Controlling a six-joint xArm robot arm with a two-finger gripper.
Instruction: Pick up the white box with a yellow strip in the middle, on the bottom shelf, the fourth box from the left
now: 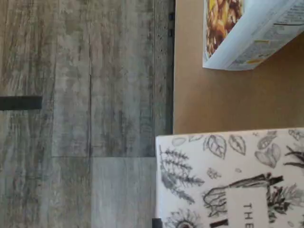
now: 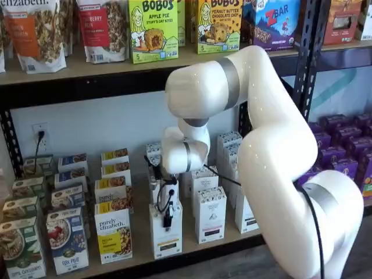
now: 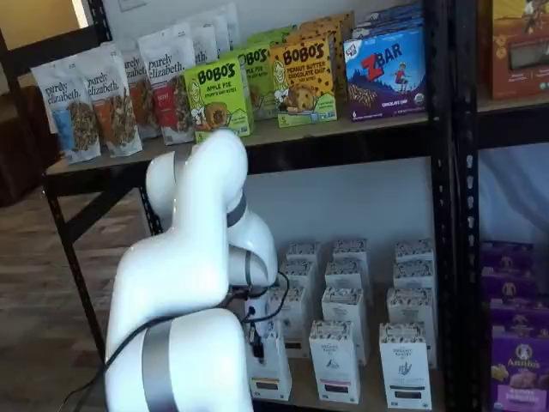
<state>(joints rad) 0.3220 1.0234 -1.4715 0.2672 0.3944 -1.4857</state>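
The white box (image 2: 165,237) stands at the front of the bottom shelf (image 2: 139,257), with a speckled top and a strip low on its front. It also shows in a shelf view (image 3: 273,367). In the wrist view its leaf-patterned top (image 1: 228,180) lies close under the camera, on the tan board (image 1: 228,99). My gripper (image 2: 168,217) hangs right at the top front of this box, its black fingers and a cable in front of the carton. It shows side-on in a shelf view (image 3: 256,342). No gap between the fingers shows, so I cannot tell whether they hold the box.
A yellow Purely Elizabeth box (image 2: 113,238) stands left of the white box and shows in the wrist view (image 1: 247,33). Like white cartons (image 2: 210,215) stand to its right and behind. The cartons further right show in a shelf view. Grey wood floor (image 1: 95,118) lies past the shelf edge.
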